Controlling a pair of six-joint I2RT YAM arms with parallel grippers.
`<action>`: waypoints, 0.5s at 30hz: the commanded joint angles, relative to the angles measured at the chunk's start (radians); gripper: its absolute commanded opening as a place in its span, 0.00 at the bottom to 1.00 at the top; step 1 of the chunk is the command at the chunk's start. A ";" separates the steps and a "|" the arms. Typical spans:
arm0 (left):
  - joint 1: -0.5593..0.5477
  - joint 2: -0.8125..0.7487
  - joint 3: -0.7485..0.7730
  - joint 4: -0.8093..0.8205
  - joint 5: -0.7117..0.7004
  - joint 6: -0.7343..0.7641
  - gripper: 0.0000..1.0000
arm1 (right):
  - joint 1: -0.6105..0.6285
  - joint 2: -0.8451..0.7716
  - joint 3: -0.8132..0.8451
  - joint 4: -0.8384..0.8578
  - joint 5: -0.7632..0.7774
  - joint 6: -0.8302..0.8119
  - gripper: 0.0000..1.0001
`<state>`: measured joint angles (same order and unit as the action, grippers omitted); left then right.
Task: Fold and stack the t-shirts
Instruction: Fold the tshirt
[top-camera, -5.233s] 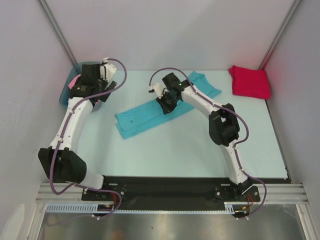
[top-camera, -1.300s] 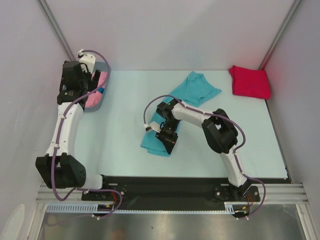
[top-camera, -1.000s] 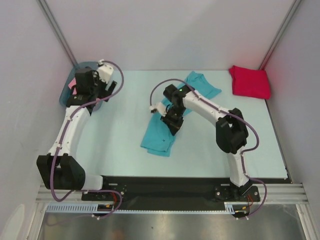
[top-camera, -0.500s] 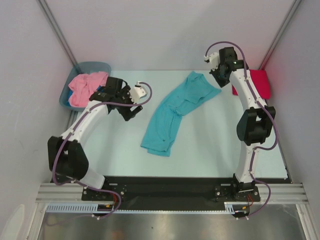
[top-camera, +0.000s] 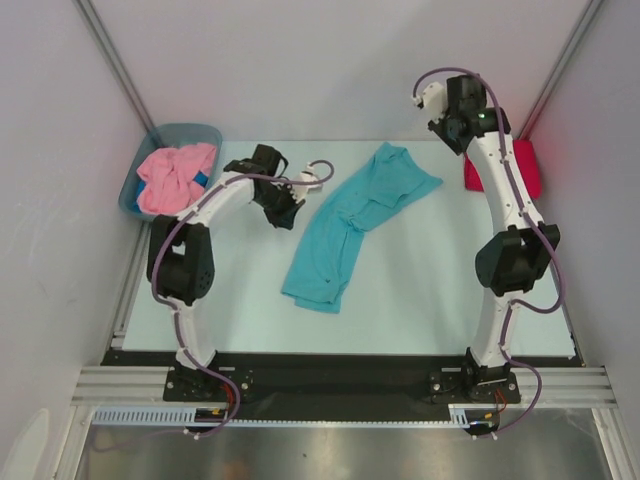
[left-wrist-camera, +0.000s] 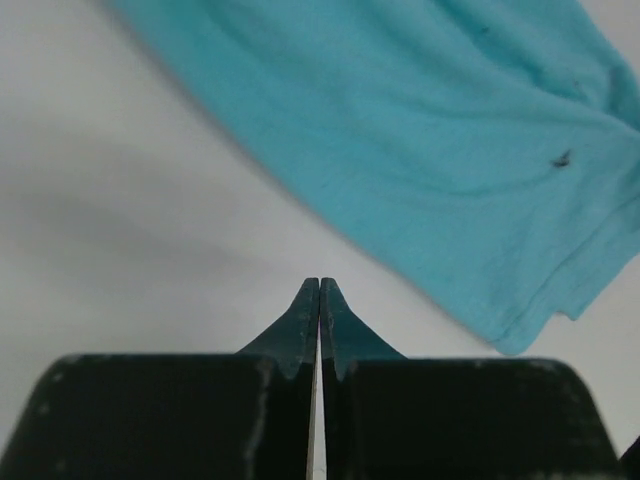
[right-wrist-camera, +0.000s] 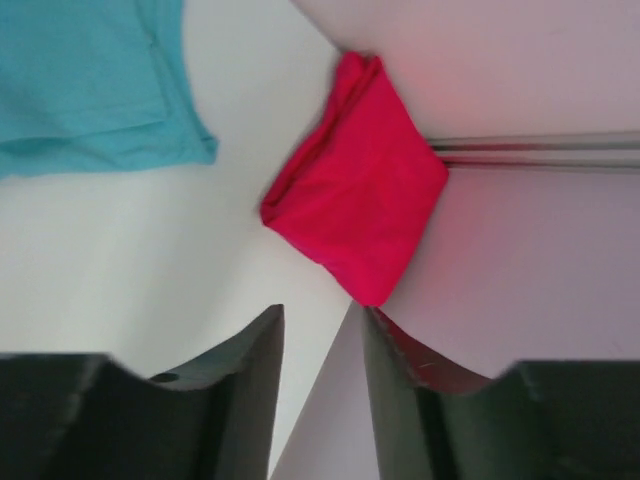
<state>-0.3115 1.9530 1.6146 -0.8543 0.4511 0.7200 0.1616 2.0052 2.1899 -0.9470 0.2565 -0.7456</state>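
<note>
While the left fingers (left-wrist-camera: 303, 325) meet, the turquoise t-shirt (left-wrist-camera: 420, 150) lies just beyond.

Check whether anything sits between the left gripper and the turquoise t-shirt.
Nothing visible does. Only bare table separates the left gripper, its fingers shut together, from the near edge of the turquoise t-shirt.

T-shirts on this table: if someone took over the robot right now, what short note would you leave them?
Left gripper: shut, empty, beside the turquoise cloth t-shirt, which lies unfolded mid-table.
Right gripper: open, empty, raised near the folded crimson red cloth t-shirt in the far right corner.
Crumpled pink cloth t-shirt sits in the grey-blue plastic tub, far left.
Done: red folded. Left: fold turquoise and pink, stack all three.
</note>
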 joint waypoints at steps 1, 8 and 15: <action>-0.121 -0.023 0.016 -0.057 0.034 0.068 0.00 | -0.011 0.009 0.080 0.013 0.013 -0.023 0.46; -0.244 -0.008 -0.033 -0.103 0.020 0.186 0.00 | -0.025 0.050 0.139 0.042 0.026 0.028 0.98; -0.248 0.053 -0.050 -0.149 0.024 0.231 0.00 | -0.034 0.047 0.177 0.057 0.059 0.023 1.00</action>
<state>-0.5682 1.9839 1.5787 -0.9642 0.4480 0.8921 0.1398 2.0682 2.2963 -0.9215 0.2844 -0.7334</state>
